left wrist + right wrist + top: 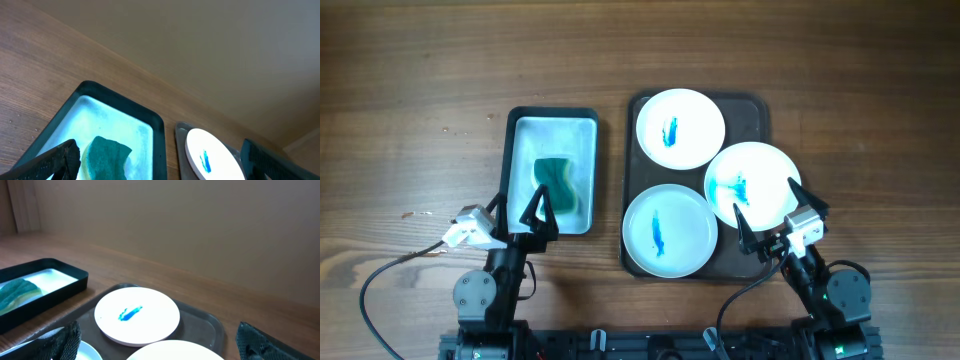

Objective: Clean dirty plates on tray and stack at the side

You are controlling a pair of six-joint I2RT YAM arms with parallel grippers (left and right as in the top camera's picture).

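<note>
- Plates (680, 128), three, white, each blue-smeared at centre, lie on the dark tray (758, 105); the right plate (752, 183) overhangs its right rim.
- Small black-rimmed tray (552, 113) holds a green sponge (556, 185), partly cut off in the wrist views.
- Left gripper (520, 212) and right gripper (770, 210): fingers spread, empty, tips barely visible in the wrist views.

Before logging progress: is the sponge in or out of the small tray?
In: the sponge lies inside the small tray, within its black rim.
</note>
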